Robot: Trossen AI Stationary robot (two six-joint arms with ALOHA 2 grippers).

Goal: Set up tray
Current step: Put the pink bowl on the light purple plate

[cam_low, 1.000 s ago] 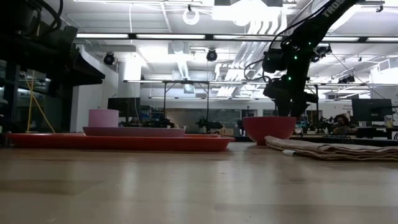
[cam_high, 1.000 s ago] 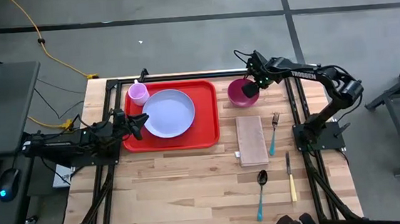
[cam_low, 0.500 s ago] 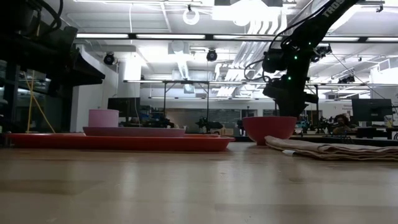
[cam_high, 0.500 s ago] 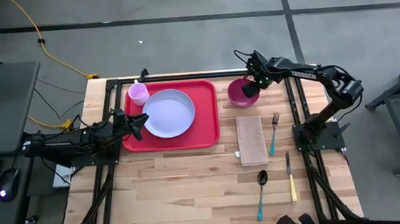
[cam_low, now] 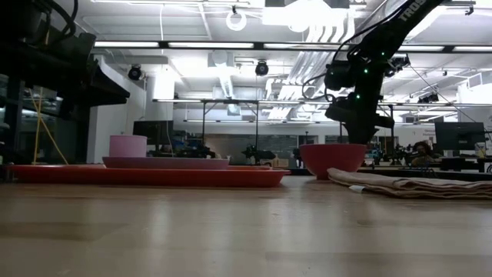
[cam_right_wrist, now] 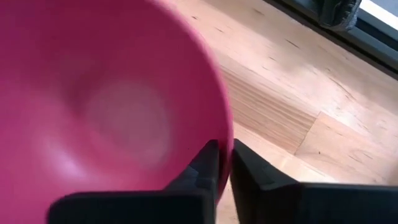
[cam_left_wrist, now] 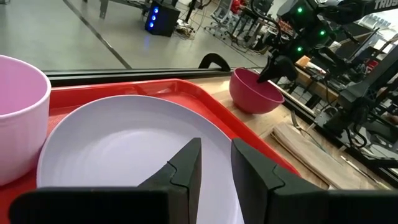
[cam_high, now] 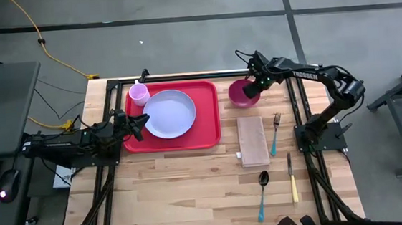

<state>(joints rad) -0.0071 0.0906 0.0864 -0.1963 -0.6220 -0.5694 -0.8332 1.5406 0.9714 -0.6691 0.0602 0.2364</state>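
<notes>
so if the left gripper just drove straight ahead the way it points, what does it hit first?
Probably the lavender plate: the left gripper points across it on the red tray. Farther along that line sits the pink bowl. Height over the plate is unclear.

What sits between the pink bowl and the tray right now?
Nothing. In the high view, only a narrow strip of bare wooden table separates the pink bowl from the red tray. The right tool pinches the bowl's rim.

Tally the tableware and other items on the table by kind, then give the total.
Tray: 1
Plate: 1
Cup: 1
Bowl: 1
Napkin: 1
Fork: 1
Spoon: 1
Knife: 1
Total: 8
</notes>
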